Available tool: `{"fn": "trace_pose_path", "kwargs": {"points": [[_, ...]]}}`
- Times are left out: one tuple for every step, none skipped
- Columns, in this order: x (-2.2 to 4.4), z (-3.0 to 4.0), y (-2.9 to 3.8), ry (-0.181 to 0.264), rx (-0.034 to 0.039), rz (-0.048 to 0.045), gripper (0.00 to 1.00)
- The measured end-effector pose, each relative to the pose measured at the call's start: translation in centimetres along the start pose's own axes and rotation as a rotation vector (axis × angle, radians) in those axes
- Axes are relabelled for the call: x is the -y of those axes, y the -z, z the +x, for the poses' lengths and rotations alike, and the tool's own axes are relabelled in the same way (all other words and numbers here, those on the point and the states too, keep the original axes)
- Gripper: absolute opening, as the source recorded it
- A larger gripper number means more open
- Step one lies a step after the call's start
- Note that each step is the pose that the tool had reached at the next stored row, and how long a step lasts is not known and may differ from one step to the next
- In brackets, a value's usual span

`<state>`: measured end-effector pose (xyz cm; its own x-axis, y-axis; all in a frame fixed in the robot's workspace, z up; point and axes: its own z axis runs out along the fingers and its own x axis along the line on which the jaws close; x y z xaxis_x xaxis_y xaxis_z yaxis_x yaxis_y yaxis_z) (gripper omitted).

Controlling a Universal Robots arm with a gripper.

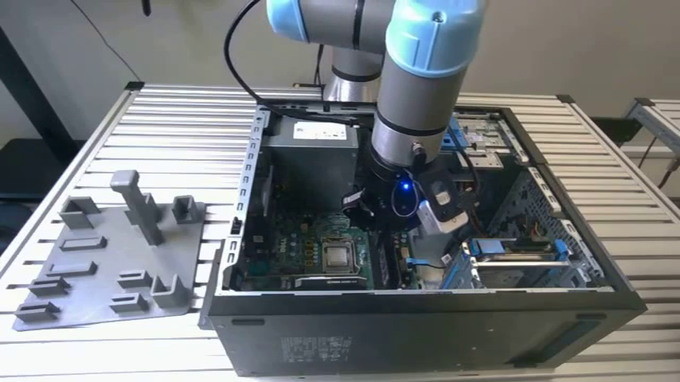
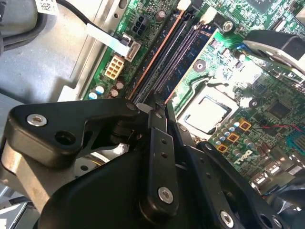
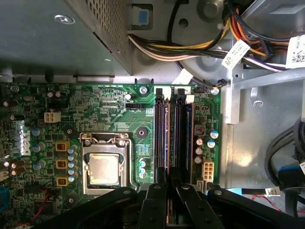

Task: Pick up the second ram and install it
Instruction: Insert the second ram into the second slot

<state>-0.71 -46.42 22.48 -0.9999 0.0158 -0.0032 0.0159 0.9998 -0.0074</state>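
Note:
My gripper [image 1: 381, 231] is down inside the open computer case [image 1: 425, 334], right over the long black memory slots [image 3: 178, 138] of the green motherboard [image 3: 105, 109]. In both wrist views its black fingers [image 3: 155, 205] stand close together at the near end of the slots. A thin dark stick seen edge-on, the second ram [image 3: 164, 143], runs from between the fingertips along one slot. It appears as a narrow dark band [image 2: 176, 67] with a coppery edge. My gripper [image 2: 162, 107] [image 3: 169, 186] looks shut on it. How deep it sits in the slot is hidden.
The silver processor socket [image 3: 102, 169] [image 1: 340, 256] lies just beside the slots. A metal power supply box [image 1: 308, 155] and bundled cables [image 3: 190, 47] crowd the far end. A grey plastic fixture [image 1: 107, 263] with upright posts lies on the slatted table at the exterior view's left.

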Motion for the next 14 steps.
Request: {"fn": "trace_pose_path", "kwargs": {"points": [[0.00,0.00,-0.04,-0.003,0.0000,-0.0001,0.14],[0.00,0.00,-0.05,-0.006,-0.0001,0.0001,0.14],[0.00,0.00,-0.07,-0.009,-0.0001,0.0003,0.14],[0.00,0.00,-0.13,-0.011,0.0000,-0.0001,0.14],[-0.01,0.00,-0.18,-0.012,-0.0001,-0.0001,0.14],[0.00,0.00,-0.22,-0.013,-0.0001,0.0001,0.14],[0.00,0.00,-0.25,-0.013,-0.0001,0.0002,0.14],[-0.01,0.00,-0.32,-0.013,-0.0001,0.0000,0.14],[-0.01,0.00,-0.37,-0.013,-0.0001,0.0000,0.14],[0.00,0.00,-0.38,-0.013,-0.0002,0.0003,0.14],[-0.01,0.00,-0.44,-0.013,-0.0001,0.0002,0.14],[-0.01,0.00,-0.55,-0.013,-0.0002,0.0003,0.14],[-0.03,0.00,-0.61,-0.013,-0.0002,0.0002,0.14],[-0.03,0.00,-0.62,-0.013,-0.0002,0.0003,0.14]]}}
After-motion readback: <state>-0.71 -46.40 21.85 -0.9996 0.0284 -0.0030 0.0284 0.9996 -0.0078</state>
